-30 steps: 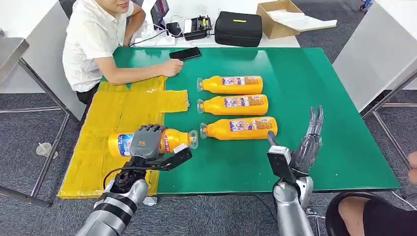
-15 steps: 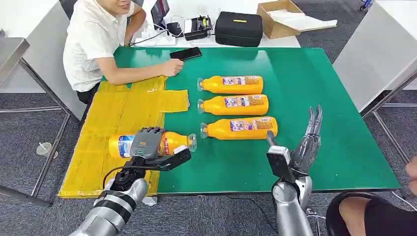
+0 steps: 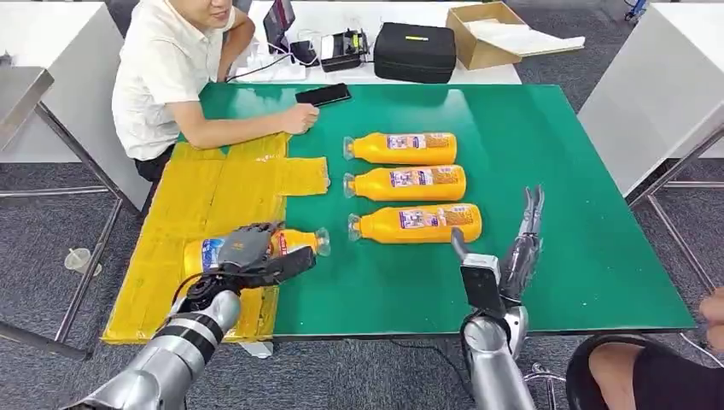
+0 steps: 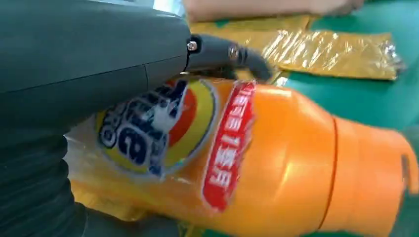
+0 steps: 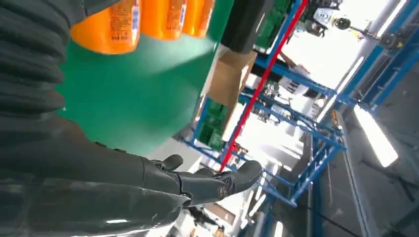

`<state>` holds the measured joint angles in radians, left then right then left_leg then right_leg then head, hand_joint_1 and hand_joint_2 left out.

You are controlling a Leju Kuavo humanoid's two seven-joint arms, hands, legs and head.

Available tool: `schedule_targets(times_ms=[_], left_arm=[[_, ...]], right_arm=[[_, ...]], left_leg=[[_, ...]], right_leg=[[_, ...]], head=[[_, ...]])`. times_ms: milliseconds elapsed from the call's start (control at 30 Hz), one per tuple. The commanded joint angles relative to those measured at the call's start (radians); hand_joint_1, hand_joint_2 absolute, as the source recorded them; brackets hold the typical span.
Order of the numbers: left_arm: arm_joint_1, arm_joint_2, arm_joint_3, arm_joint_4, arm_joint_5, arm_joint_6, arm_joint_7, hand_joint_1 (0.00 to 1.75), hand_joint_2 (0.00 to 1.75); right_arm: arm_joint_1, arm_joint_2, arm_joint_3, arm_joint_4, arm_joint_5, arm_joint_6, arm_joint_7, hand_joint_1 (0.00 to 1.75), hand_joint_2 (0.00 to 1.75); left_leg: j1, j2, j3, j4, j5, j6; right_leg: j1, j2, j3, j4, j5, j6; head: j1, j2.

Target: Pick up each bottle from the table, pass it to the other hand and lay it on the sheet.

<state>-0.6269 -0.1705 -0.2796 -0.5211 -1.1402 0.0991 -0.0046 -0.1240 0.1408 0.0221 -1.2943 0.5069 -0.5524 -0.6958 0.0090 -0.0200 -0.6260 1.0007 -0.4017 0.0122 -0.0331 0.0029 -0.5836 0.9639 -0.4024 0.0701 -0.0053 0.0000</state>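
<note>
My left hand (image 3: 248, 252) grips an orange bottle (image 3: 294, 242) lying on its side across the near right edge of the yellow sheet (image 3: 205, 201), cap toward the green table. Up close, the left wrist view shows that bottle (image 4: 257, 163) under my fingers (image 4: 227, 53), with its colourful label. Three more orange bottles lie in a row on the table: a far one (image 3: 401, 147), a middle one (image 3: 405, 182) and a near one (image 3: 417, 222). To the right of the near one, my right hand (image 3: 522, 243) stands open with straight fingers and holds nothing.
A person in a white shirt sits at the far left corner, forearm (image 3: 248, 128) resting on the green table (image 3: 546, 145) by the sheet. A black phone (image 3: 322, 93), a black case (image 3: 415, 49) and a cardboard box (image 3: 482, 30) lie beyond.
My left hand has drawn the gripped bottle down and left, further onto the yellow sheet. The right hand has shifted slightly left and stays open.
</note>
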Motion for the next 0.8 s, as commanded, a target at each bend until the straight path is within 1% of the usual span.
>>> schedule_targets(times_ms=[33, 67, 100, 167, 200, 267, 300, 333, 367, 400, 433, 467, 500, 533, 600, 667, 700, 733, 767, 800], left_arm=[[-0.012, 0.052, 0.024, 0.174, 0.012, -0.113, -0.015, 0.0, 1.75], [-0.012, 0.056, 0.02, 0.177, 0.01, -0.12, -0.017, 0.0, 1.75], [-0.012, 0.056, 0.02, 0.177, 0.01, -0.12, -0.017, 0.0, 1.75], [-0.011, 0.055, 0.014, 0.175, 0.009, -0.124, -0.026, 0.0, 1.75], [-0.01, 0.054, 0.014, 0.169, 0.019, -0.131, -0.04, 0.0, 1.75], [-0.009, 0.056, 0.007, 0.155, 0.042, -0.148, -0.09, 0.0, 1.75], [-0.009, 0.058, 0.008, 0.15, 0.053, -0.155, -0.108, 0.0, 1.75], [-0.01, 0.058, 0.007, 0.148, 0.056, -0.159, -0.116, 0.0, 1.75], [-0.01, 0.058, 0.007, 0.148, 0.056, -0.159, -0.116, 0.0, 1.75], [-0.01, 0.058, 0.007, 0.148, 0.056, -0.159, -0.116, 0.0, 1.75], [-0.01, 0.058, 0.007, 0.148, 0.056, -0.159, -0.116, 0.0, 1.75], [-0.01, 0.058, 0.007, 0.148, 0.056, -0.159, -0.116, 0.0, 1.75], [-0.01, 0.058, 0.007, 0.148, 0.056, -0.159, -0.116, 0.0, 1.75], [-0.01, 0.058, 0.007, 0.148, 0.056, -0.159, -0.116, 0.0, 1.75], [-0.01, 0.058, 0.007, 0.148, 0.056, -0.159, -0.116, 0.0, 1.75], [-0.013, 0.059, -0.002, 0.144, 0.056, -0.164, -0.128, 0.0, 1.75], [-0.016, 0.058, -0.018, 0.135, 0.056, -0.165, -0.144, 0.0, 1.75], [-0.007, 0.053, -0.013, 0.106, 0.083, -0.144, -0.192, 0.0, 1.75], [-0.001, 0.048, -0.019, 0.081, 0.109, -0.137, -0.223, 0.0, 1.75], [0.003, 0.043, -0.019, 0.064, 0.125, -0.132, -0.244, 0.0, 1.75]], right_arm=[[-0.065, -0.045, 0.056, 0.121, -0.044, -0.01, -0.002, 0.0, 1.75], [-0.067, -0.048, 0.058, 0.125, -0.048, -0.011, -0.002, 0.0, 1.75], [-0.067, -0.048, 0.058, 0.125, -0.048, -0.011, -0.002, 0.0, 1.75], [-0.065, -0.053, 0.061, 0.128, -0.054, -0.015, -0.002, 0.0, 1.75], [-0.065, -0.057, 0.07, 0.128, -0.061, -0.019, -0.002, 0.0, 1.75], [-0.064, -0.066, 0.087, 0.127, -0.076, -0.026, -0.002, 0.0, 1.75], [-0.066, -0.067, 0.091, 0.128, -0.081, -0.025, -0.002, 0.0, 1.75], [-0.066, -0.068, 0.093, 0.129, -0.083, -0.024, -0.002, 0.0, 1.75], [-0.066, -0.068, 0.093, 0.129, -0.083, -0.024, -0.002, 0.0, 1.75], [-0.066, -0.068, 0.093, 0.129, -0.083, -0.024, -0.002, 0.0, 1.75], [-0.066, -0.068, 0.093, 0.129, -0.083, -0.024, -0.002, 0.0, 1.75], [-0.066, -0.068, 0.093, 0.129, -0.083, -0.024, -0.002, 0.0, 1.75], [-0.066, -0.068, 0.093, 0.129, -0.083, -0.024, -0.002, 0.0, 1.75], [-0.066, -0.068, 0.093, 0.129, -0.083, -0.024, -0.002, 0.0, 1.75], [-0.066, -0.068, 0.093, 0.129, -0.083, -0.024, -0.002, 0.0, 1.75], [-0.069, -0.07, 0.098, 0.132, -0.084, -0.029, -0.002, 0.0, 1.75], [-0.07, -0.073, 0.102, 0.133, -0.094, -0.029, -0.002, 0.0, 1.75], [-0.07, -0.081, 0.113, 0.136, -0.093, -0.038, -0.002, 0.0, 1.75], [-0.07, -0.087, 0.117, 0.14, -0.086, -0.042, -0.002, 0.0, 1.75], [-0.072, -0.091, 0.118, 0.151, -0.062, -0.052, -0.002, 0.0, 1.75]], left_leg=[[0.001, 0.008, 0.007, -0.001, -0.002, 0.0], [0.0, 0.007, 0.008, -0.002, -0.002, 0.0], [0.001, 0.01, 0.01, -0.002, -0.003, -0.001], [0.0, 0.004, 0.01, -0.002, -0.001, 0.0], [0.001, 0.007, 0.012, -0.002, -0.002, 0.0], [0.001, 0.007, 0.013, -0.002, -0.002, 0.0], [0.0, 0.005, 0.013, -0.002, -0.001, 0.0], [0.0, 0.006, 0.013, -0.002, -0.001, 0.0], [0.0, 0.004, 0.012, -0.002, -0.001, 0.0], [0.001, 0.006, 0.013, -0.002, -0.002, 0.0], [0.0, 0.005, 0.013, -0.002, -0.001, 0.0], [0.001, 0.007, 0.013, -0.002, -0.002, 0.0], [0.0, 0.005, 0.013, -0.001, -0.001, 0.0], [0.001, 0.006, 0.014, -0.001, -0.002, 0.0], [0.0, 0.004, 0.013, -0.001, -0.001, 0.0], [0.001, 0.007, 0.014, -0.002, -0.002, 0.0], [0.0, 0.005, 0.013, -0.002, -0.001, 0.0], [0.001, 0.007, 0.014, -0.001, -0.002, 0.0], [0.0, 0.005, 0.013, -0.001, -0.001, 0.0], [0.001, 0.006, 0.014, -0.001, -0.002, -0.001]], right_leg=[[0.002, 0.006, 0.006, -0.002, 0.001, -0.004], [0.001, 0.005, 0.006, -0.002, 0.0, -0.003], [0.003, 0.007, 0.008, -0.003, 0.0, -0.007], [0.001, 0.003, 0.008, -0.002, 0.0, -0.002], [0.002, 0.005, 0.01, -0.003, 0.001, -0.004], [0.001, 0.005, 0.011, -0.003, 0.0, -0.004], [0.001, 0.004, 0.011, -0.002, 0.0, -0.003], [0.001, 0.005, 0.011, -0.002, 0.0, -0.004], [0.0, 0.004, 0.011, -0.001, 0.0, -0.003], [0.001, 0.005, 0.011, -0.002, 0.0, -0.004], [0.001, 0.004, 0.011, -0.002, 0.0, -0.003], [0.001, 0.005, 0.011, -0.002, 0.001, -0.004], [0.001, 0.004, 0.011, -0.002, 0.0, -0.003], [0.002, 0.005, 0.012, -0.002, 0.0, -0.004], [0.0, 0.003, 0.012, -0.001, 0.0, -0.002], [0.002, 0.004, 0.012, -0.002, 0.0, -0.005], [0.001, 0.004, 0.012, -0.002, 0.0, -0.003], [0.002, 0.005, 0.012, -0.002, 0.0, -0.005], [0.001, 0.004, 0.012, -0.002, 0.0, -0.003], [0.002, 0.004, 0.012, -0.002, 0.0, -0.005]], head=[[0.0, 0.0], [0.0, 0.0], [0.0, 0.0], [0.0, 0.0], [0.0, 0.0], [0.0, 0.0], [0.0, 0.0], [0.0, 0.0], [0.0, 0.0], [0.0, 0.0], [0.0, 0.0], [0.0, 0.0], [0.0, 0.0], [0.0, 0.0], [0.0, 0.0], [0.0, 0.0], [0.0, 0.0], [0.0, 0.0], [0.0, 0.0], [0.0, 0.0]])
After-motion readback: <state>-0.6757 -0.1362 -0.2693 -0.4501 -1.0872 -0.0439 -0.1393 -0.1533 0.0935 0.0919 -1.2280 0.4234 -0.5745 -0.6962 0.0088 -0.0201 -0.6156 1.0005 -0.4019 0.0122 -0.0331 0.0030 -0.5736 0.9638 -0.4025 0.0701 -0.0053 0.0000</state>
